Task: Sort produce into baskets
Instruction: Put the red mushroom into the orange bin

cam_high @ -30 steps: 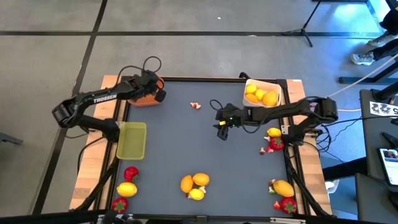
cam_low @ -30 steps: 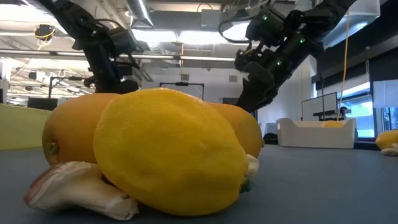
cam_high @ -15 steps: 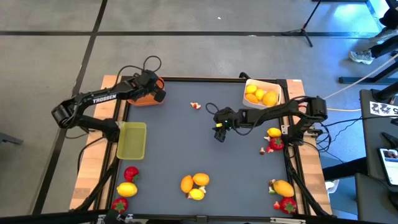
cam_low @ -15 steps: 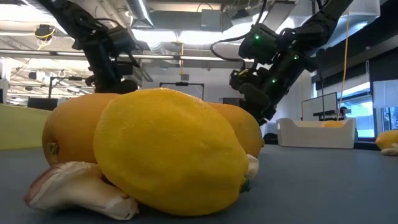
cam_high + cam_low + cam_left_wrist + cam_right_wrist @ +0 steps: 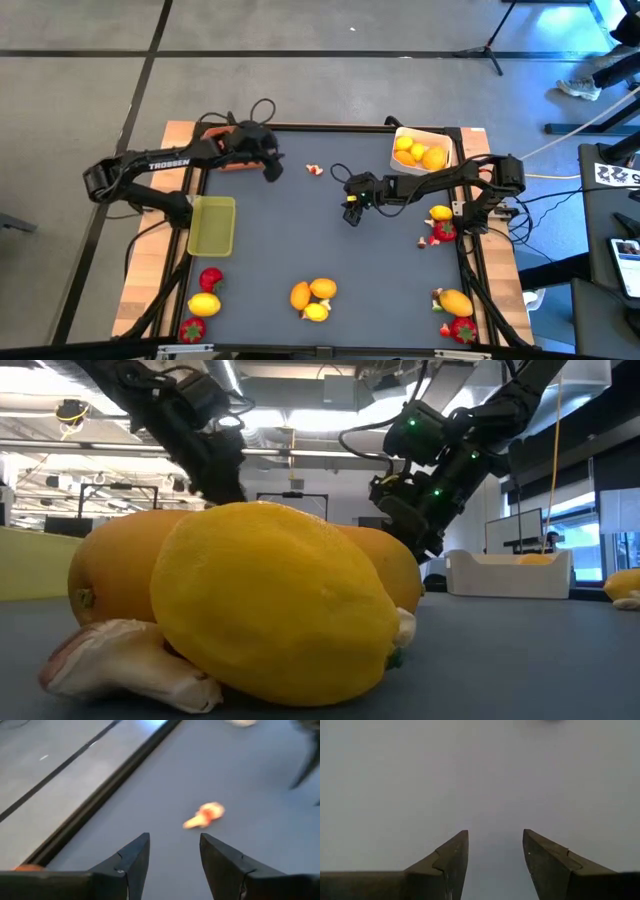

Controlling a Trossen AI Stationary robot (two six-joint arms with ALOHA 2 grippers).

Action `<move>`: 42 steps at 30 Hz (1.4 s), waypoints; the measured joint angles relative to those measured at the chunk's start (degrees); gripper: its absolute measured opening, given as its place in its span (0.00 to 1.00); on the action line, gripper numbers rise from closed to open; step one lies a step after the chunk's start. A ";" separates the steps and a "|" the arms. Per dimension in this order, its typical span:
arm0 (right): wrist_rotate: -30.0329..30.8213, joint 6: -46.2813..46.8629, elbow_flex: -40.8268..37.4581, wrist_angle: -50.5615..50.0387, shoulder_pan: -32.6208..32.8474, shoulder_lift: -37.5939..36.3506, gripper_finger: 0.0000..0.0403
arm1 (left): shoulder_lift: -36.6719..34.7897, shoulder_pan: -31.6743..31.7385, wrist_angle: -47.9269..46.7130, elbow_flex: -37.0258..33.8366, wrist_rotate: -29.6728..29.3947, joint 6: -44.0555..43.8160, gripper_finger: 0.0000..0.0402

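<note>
Dark tabletop (image 5: 300, 230) fills my overhead view, and I see my left gripper (image 5: 272, 171) hanging with fingers parted and empty, the small pale-and-red bit (image 5: 314, 170) lying at its three o'clock, near but apart. My right gripper (image 5: 351, 212) hovers mid-table, jaws apart and empty, with that same bit at its eleven o'clock.

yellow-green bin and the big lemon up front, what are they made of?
Yellow-green bin: looks like thin translucent plastic; in the high view the surface under it shows faintly through its floor.
Lemon: probably hollow moulded plastic, a toy; the low view shows an even, slightly dimpled matte-satin skin with a soft sheen. Foam cannot be ruled out.
</note>
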 joint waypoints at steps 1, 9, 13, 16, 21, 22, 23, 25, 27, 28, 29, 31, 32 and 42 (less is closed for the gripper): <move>0.00 0.00 0.00 0.00 0.00 0.00 0.47 | 0.80 -0.56 1.41 0.00 1.15 0.56 0.41; 0.01 0.20 0.00 0.00 0.00 0.00 0.47 | 10.31 -3.66 9.45 0.00 2.53 3.63 0.37; 0.02 0.20 0.00 0.00 0.00 0.00 0.47 | 15.30 -4.21 13.35 0.06 2.54 2.42 0.37; 0.02 0.20 0.00 0.00 0.00 0.00 0.47 | 18.57 -4.43 13.63 2.15 2.54 2.12 0.42; 0.02 0.20 0.00 0.00 0.00 0.00 0.47 | 23.88 -3.90 10.73 8.45 2.53 3.05 0.55; 0.02 0.20 0.00 0.00 0.00 0.00 0.47 | 25.06 -3.63 9.44 9.82 2.52 3.40 0.57; 0.02 0.20 0.00 0.00 0.02 0.00 0.47 | 26.18 -3.39 8.24 11.14 2.52 3.78 0.58; 0.02 0.20 0.00 0.00 0.02 0.00 0.47 | 28.24 -2.89 5.90 13.17 3.15 5.49 0.59; 0.04 0.20 0.00 0.00 0.02 0.00 0.47 | 30.43 -2.47 4.48 14.68 4.49 7.53 0.59; 0.03 0.17 0.00 0.00 0.02 0.00 0.47 | 31.35 -2.29 4.23 15.15 5.15 8.44 0.58; 0.03 0.17 0.00 0.00 0.03 0.00 0.47 | 32.21 -2.10 4.21 15.47 5.65 9.39 0.58; 0.04 0.17 0.00 0.00 0.04 0.00 0.47 | 33.44 -1.75 4.85 15.70 6.91 10.97 0.56; 0.04 0.17 0.00 0.00 0.04 0.00 0.47 | 33.95 -1.59 5.06 15.72 7.77 11.52 0.56; 0.04 -0.48 -0.02 1.03 0.04 -0.02 0.47 | 35.93 -0.91 6.01 15.72 10.78 15.83 0.41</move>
